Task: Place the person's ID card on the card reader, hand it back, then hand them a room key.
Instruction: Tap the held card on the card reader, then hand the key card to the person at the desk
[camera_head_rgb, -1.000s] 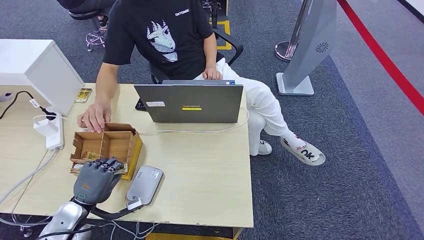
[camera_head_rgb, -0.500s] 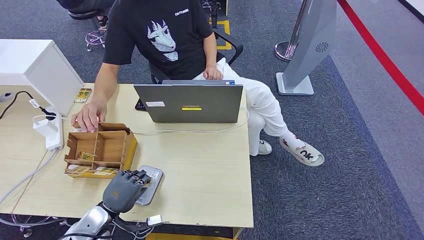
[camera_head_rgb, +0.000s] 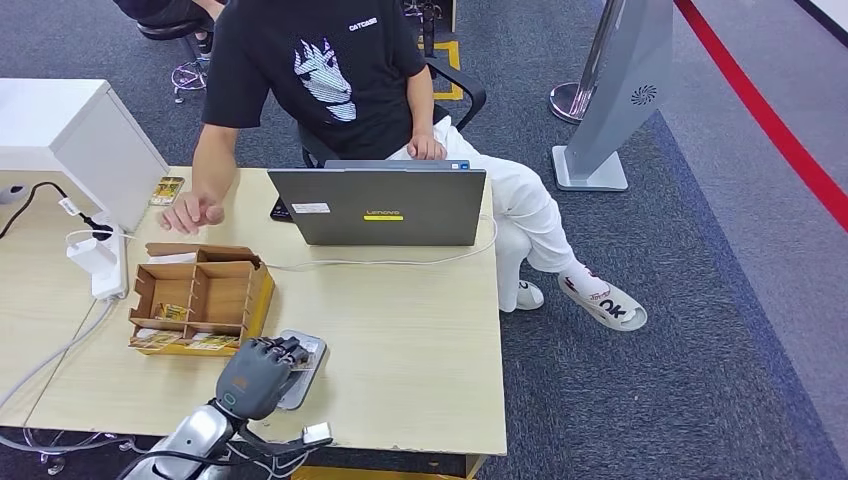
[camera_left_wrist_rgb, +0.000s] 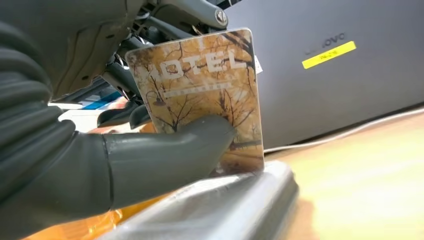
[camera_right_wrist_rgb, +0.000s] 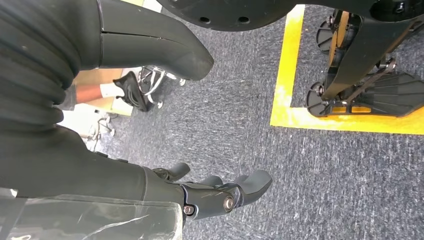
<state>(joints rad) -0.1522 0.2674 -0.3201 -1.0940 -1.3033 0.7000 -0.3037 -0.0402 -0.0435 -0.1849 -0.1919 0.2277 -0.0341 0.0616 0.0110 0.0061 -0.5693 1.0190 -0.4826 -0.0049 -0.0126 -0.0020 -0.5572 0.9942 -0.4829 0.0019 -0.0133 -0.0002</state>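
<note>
A brown-and-gold plastic card printed "HOTEL" (camera_left_wrist_rgb: 202, 95) was gripped by the left robot hand (camera_head_rgb: 262, 371), pinched between its thick grey thumb (camera_left_wrist_rgb: 167, 152) and the darker fingers (camera_left_wrist_rgb: 120, 80) behind it. The card was held upright, its lower edge at or just above the flat grey card reader (camera_head_rgb: 293, 370) lying directly beneath the hand on the pale wooden worktop (camera_head_rgb: 400, 330); actual contact could not be told. Just beside the hand, towards the robot's left, a brown cardboard divided box (camera_head_rgb: 200, 295) holding more cards was seen. Beyond the hand a grey laptop (camera_head_rgb: 378, 206) stood open, and a seated person's hand (camera_head_rgb: 192, 212) was raised behind the box. The right robot hand (camera_right_wrist_rgb: 200, 192) was hung over grey carpet (camera_right_wrist_rgb: 300, 165), fingers loosely apart, nothing held.
</note>
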